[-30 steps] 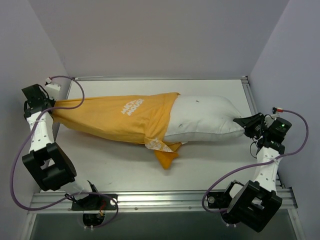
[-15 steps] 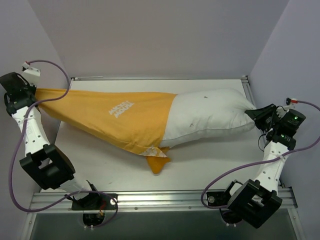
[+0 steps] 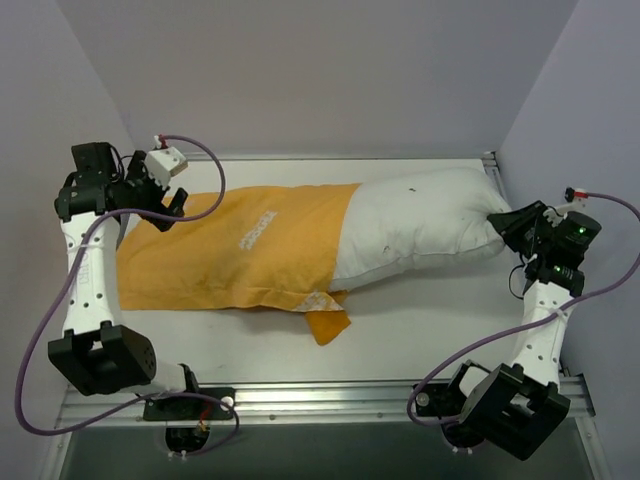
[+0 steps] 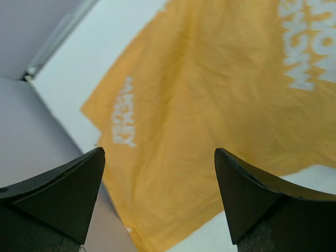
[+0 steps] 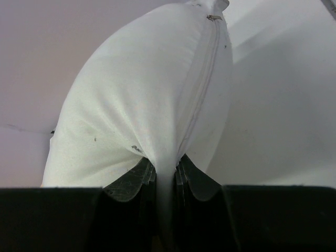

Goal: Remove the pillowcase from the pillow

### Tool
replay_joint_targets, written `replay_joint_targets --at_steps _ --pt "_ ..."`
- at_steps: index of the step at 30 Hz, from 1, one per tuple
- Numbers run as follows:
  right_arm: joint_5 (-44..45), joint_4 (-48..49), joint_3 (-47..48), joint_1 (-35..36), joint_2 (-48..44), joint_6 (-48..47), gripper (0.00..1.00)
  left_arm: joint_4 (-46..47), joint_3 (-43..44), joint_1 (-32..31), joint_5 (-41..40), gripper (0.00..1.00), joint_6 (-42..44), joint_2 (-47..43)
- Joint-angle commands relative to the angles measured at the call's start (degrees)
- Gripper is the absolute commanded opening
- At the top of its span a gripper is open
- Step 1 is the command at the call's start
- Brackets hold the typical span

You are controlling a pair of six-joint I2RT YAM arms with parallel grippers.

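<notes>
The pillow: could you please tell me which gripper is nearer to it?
Right. The right gripper pinches the pillow's bare end; the left gripper hangs open above the pillowcase's far end.

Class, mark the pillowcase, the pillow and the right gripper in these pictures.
pillowcase [image 3: 230,255]: top external view, middle of the orange cloth.
pillow [image 3: 420,225]: top external view, bare white half.
right gripper [image 5: 167,181]: right wrist view, between fingertips pinching the pillow's edge.

One pillow [image 3: 420,225], one pillowcase [image 3: 240,255], two claws [image 3: 168,208] [image 3: 505,222]
</notes>
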Motion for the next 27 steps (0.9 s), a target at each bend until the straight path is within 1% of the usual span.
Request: replay_joint_targets --at_steps 1,3,4,5,6,7,8,9,10,11,12,13,14,16,18,20,21,22,23,24,26,27 --pt "0.9 5.3 0.3 0.8 -1.8 -0.4 0.00 -16.6 -0.4 -5.7 11.2 0.94 3.9 0.4" --pt "0.8 5.8 -0.5 0.9 -1.9 -0.3 0.00 -15.8 -6.7 -10.1 8.2 0.94 6.5 -4.2" --pt "0.6 5.9 -0.7 0.8 -2.0 -0.3 0.00 -13.1 -15.0 -14.4 3.9 0.94 7.6 -6.0" --pt "0.5 6.0 -0.9 0.8 -1.9 -0.2 0.00 -12.2 -19.0 -16.3 1.6 0.94 10.1 -10.3" --pt "0.4 6.2 -1.1 1.1 -1.9 -0.2 0.00 -12.2 -22.5 -17.8 -0.4 0.94 12.3 -12.2" --pt "0.3 6.4 -1.2 1.2 -1.8 -0.1 0.00 -11.6 -28.4 -20.1 -4.4 0.94 13.6 -13.7" --pt "0.3 6.5 -1.4 1.2 -1.7 0.0 0.00 -10.8 -30.8 -21.1 -6.4 0.94 14.4 -15.8" --pt "0.3 7.0 -1.5 1.3 -1.6 0.1 0.00 -9.7 -32.8 -21.6 -8.3 0.94 14.1 -16.2" --pt "0.2 7.4 -1.8 1.3 -1.6 0.4 0.00 -5.7 -34.6 -22.0 -11.4 0.94 13.6 -16.3" --pt "0.1 7.6 -1.9 1.4 -1.6 0.6 0.00 -3.1 -37.6 -22.7 -12.5 0.94 10.6 -15.9" --pt "0.0 7.9 -2.1 1.3 -1.6 0.6 0.00 -0.1 -38.6 -23.1 -13.5 0.94 8.9 -15.4" --pt "0.0 8.0 -2.2 1.3 -1.6 0.6 0.00 6.8 -39.6 -23.6 -14.6 0.94 6.9 -14.7" --pt "0.1 7.9 -2.5 1.3 -1.6 0.5 0.00 10.1 -41.3 -24.7 -16.9 0.94 3.3 -13.5" --pt "0.1 7.6 -2.5 1.3 -1.8 0.3 0.00 17.6 -42.7 -25.4 -18.2 0.94 0.9 -12.5" --pt "0.1 7.0 -2.3 1.4 -1.8 -0.3 0.00 21.1 -45.1 -26.5 -18.2 0.94 -0.7 -11.1" --pt "0.3 7.1 -2.4 1.3 -1.8 -0.4 0.00 26.8 -47.2 -27.4 -19.6 0.94 -1.4 -9.2" --pt "0.3 7.5 -2.6 1.3 -1.8 -0.1 0.00 29.1 -49.3 -27.5 -22.4 0.94 -1.7 -8.3" --pt "0.3 7.7 -2.7 1.3 -1.8 0.2 0.00 32.1 -49.8 -27.5 -23.7 0.94 -1.7 -7.1" --pt "0.2 8.0 -2.7 1.2 -1.6 0.5 0.00 32.8 -50.1 -27.5 -25.2 0.94 -1.6 -4.8" --pt "0.2 8.0 -2.7 1.0 -1.7 0.7 0.00 33.1 -50.0 -27.4 -27.5 0.96 -1.8 -3.6" --pt "0.3 7.7 -2.6 0.3 -1.8 0.8 0.00 30.7 -48.2 -25.9 -27.4 0.52 -1.3 -1.3" --pt "0.9 7.5 -2.6 -0.6 -1.8 0.9 0.00 29.8 -47.5 -24.9 -27.0 0.03 -1.4 -1.1"
